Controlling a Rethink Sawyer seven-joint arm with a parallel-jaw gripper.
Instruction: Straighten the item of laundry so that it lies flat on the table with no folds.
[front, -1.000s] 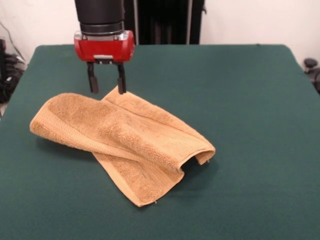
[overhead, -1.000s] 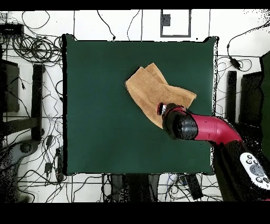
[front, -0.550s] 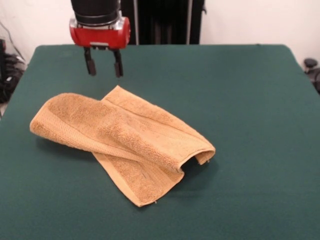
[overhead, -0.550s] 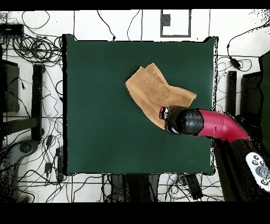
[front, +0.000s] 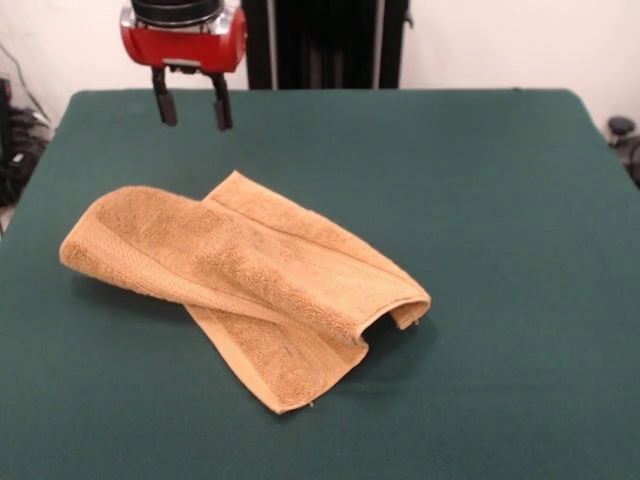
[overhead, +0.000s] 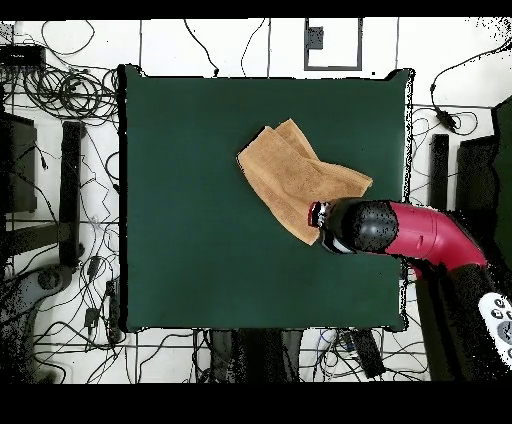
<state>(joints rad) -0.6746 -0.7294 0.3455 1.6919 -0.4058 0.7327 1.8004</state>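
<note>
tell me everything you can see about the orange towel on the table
The towel is a small orange-tan terry cloth with a looped, fuzzy pile and a flat woven band near its ends. It is not flat: one part is folded diagonally over the other, and the fold stands open as a small tunnel at the front view's right end. A lower corner pokes out toward the camera. It rests on the green table and nothing else touches it; the gripper hangs above the table beyond it, fingers apart and empty.

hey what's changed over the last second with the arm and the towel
The tool has risen off the towel's far corner and drawn back toward the table's far edge, open and empty throughout. The towel stayed put, still folded over itself.
</note>
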